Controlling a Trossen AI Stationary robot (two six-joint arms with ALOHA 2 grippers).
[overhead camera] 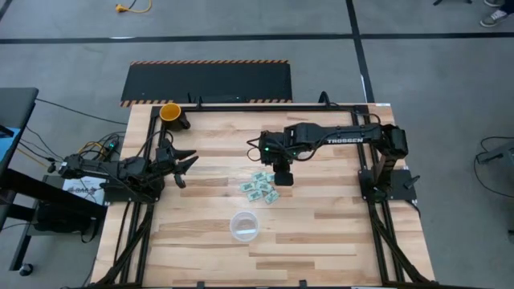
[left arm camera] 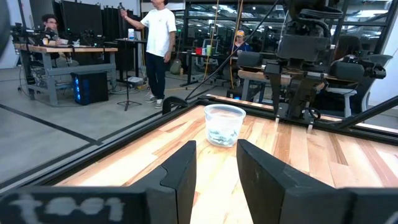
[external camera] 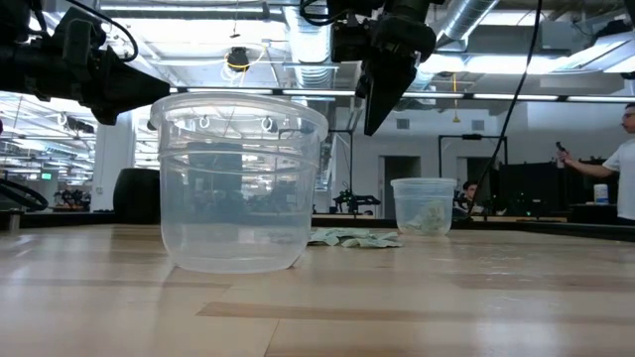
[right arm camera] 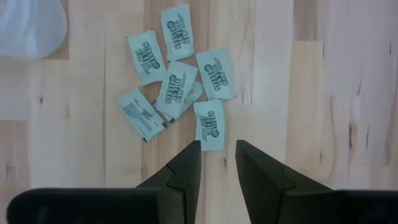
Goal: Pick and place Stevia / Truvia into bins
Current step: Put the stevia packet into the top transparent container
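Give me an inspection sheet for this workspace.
Surface: wood table, bare around the items.
Job's things: packets loose in a cluster, some overlapping; near cup looks empty; far cup holds something pale.
Clutter: orange cup at a table corner.
Grippers: right gripper open above the packets; left gripper open at the table's edge.
Cables: wires by the left arm's base.
Surroundings: people standing behind.

We see the right arm [overhead camera: 337, 138] reaching across from its base, elbow bent. Its right gripper [right arm camera: 217, 163] points straight down, fingers [right arm camera: 186, 168] slightly parted, nothing between them. The left gripper [overhead camera: 186, 166] waits raised at its own side, fingers [left arm camera: 183, 171] apart.
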